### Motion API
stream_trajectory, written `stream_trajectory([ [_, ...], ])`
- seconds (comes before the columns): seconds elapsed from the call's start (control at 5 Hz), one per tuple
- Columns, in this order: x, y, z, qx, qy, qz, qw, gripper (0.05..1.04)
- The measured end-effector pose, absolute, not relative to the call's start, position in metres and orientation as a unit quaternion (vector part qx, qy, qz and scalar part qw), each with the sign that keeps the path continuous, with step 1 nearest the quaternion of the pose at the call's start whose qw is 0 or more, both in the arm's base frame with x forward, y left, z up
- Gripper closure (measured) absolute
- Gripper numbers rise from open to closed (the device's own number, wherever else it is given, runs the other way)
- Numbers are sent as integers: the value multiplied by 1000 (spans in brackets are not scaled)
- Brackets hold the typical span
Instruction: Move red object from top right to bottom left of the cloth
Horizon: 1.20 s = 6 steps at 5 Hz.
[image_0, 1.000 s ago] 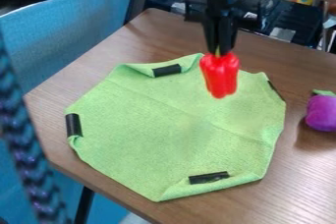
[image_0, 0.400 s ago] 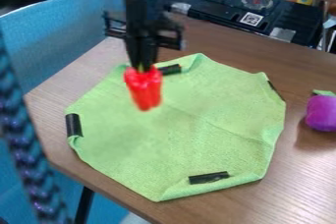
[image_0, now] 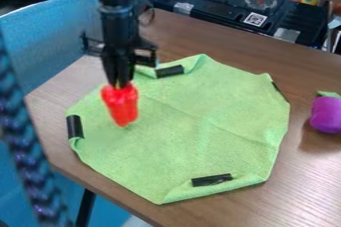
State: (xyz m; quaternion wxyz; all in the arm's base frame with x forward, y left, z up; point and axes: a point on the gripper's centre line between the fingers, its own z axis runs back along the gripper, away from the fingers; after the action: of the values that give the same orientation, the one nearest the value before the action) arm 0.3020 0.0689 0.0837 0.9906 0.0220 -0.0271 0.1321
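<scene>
Pretty bright, soft light on the cloth tbh. The table had some pale glare toward its left corner, and the purple toy threw a soft shadow.

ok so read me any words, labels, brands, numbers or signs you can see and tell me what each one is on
No readable text anywhere.
Square code label, on the black equipment behind the table: a printed pattern, too small to make out.
Red object, green cloth and purple toy: no lettering I can make out.
</scene>
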Motion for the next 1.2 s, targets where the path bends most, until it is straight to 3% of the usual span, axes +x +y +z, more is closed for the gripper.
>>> stream_trajectory([
  [0.2, 296, 78, 76, 53, -2, 143, 988, 992],
  [0.6, 289, 87, 77, 83, 15, 141, 986, 963],
  [0.8, 289, 86, 77, 71, 16, 146, 987, 774],
  [1.2, 293, 92, 89, 34, 7, 170, 985, 189],
])
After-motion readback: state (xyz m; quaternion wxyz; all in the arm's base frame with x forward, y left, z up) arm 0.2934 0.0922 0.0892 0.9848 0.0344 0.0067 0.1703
